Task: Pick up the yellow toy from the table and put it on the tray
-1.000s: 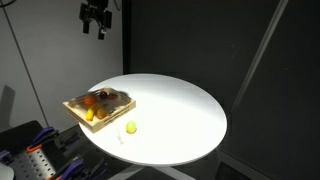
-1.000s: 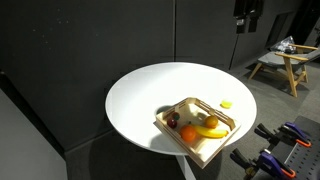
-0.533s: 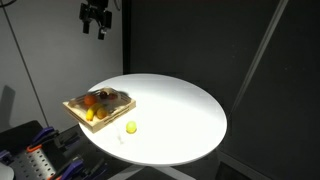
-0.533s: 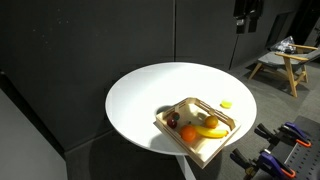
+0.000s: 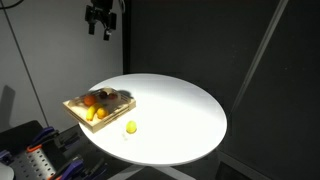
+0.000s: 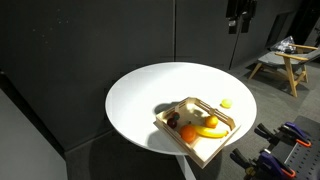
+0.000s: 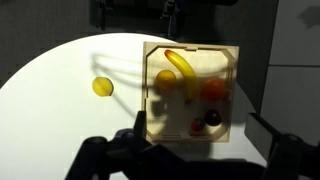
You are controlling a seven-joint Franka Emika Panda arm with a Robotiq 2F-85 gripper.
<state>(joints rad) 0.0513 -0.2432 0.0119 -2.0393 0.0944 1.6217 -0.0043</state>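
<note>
The yellow toy [image 5: 131,127] is a small round ball lying on the white table [image 5: 175,115], just beside the wooden tray [image 5: 112,116]. It also shows in the other exterior view [image 6: 226,102] and in the wrist view [image 7: 102,87], left of the tray [image 7: 168,126]. My gripper [image 5: 100,20] hangs high above the table, far from the toy, and shows in both exterior views [image 6: 238,16]. In the wrist view its fingers [image 7: 205,140] are spread wide and hold nothing.
The tray [image 6: 200,150] holds a yellow banana-like toy [image 7: 180,68], an orange round toy [image 7: 213,92] and small dark red pieces [image 7: 211,119]. Black panels stand behind the round table [image 6: 140,100]. A wooden armchair [image 6: 285,60] and other equipment stand beside it.
The gripper has shifted slightly sideways high above the table. The toy and the tray have not moved.
</note>
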